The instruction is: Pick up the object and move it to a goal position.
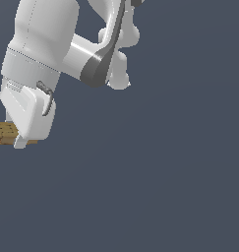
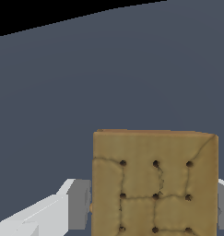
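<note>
The object (image 2: 155,184) is a tan-brown, wood-coloured square block with dark dots and cracked lines on its face. In the wrist view it fills the space between the two fingers (image 2: 79,203) of my gripper (image 2: 150,212), which press on its sides. In the exterior view the block (image 1: 4,132) sticks out at the far left edge, partly hidden behind the white hand of my gripper (image 1: 16,140). The gripper is shut on the block. I cannot tell how high it is above the surface.
The grey-blue surface (image 1: 150,187) spreads flat around the gripper with nothing else on it. The white arm (image 1: 91,54) reaches in from the top of the exterior view. A black band (image 2: 39,14) lies beyond the surface's far edge in the wrist view.
</note>
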`<state>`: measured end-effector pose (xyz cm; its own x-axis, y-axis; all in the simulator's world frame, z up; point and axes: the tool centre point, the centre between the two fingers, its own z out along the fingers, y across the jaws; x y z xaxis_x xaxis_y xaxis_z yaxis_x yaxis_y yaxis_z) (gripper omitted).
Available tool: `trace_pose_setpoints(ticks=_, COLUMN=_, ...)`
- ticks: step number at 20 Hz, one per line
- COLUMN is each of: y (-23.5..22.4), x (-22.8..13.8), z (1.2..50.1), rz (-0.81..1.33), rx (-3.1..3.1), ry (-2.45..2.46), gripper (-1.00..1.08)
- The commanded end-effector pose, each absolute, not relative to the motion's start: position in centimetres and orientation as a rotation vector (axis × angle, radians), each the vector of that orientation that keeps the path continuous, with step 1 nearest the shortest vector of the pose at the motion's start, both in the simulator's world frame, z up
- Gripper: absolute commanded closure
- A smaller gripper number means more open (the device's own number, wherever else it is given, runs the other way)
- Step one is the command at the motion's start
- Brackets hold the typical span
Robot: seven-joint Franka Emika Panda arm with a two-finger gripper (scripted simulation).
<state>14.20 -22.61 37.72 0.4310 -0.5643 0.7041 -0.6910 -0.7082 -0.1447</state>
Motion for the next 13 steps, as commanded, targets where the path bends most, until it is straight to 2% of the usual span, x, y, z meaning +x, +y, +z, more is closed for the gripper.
trace_pose_setpoints(ticks=1, y=-23.2, x=13.9, z=39.6, rz=1.183, rx=2.471, ry=-1.141, gripper=1.08)
trace_pose_setpoints(ticks=13, y=-24.2, x=13.2, z=42.9, rz=1.255, rx=2.393, ry=-1.185, gripper=1.08)
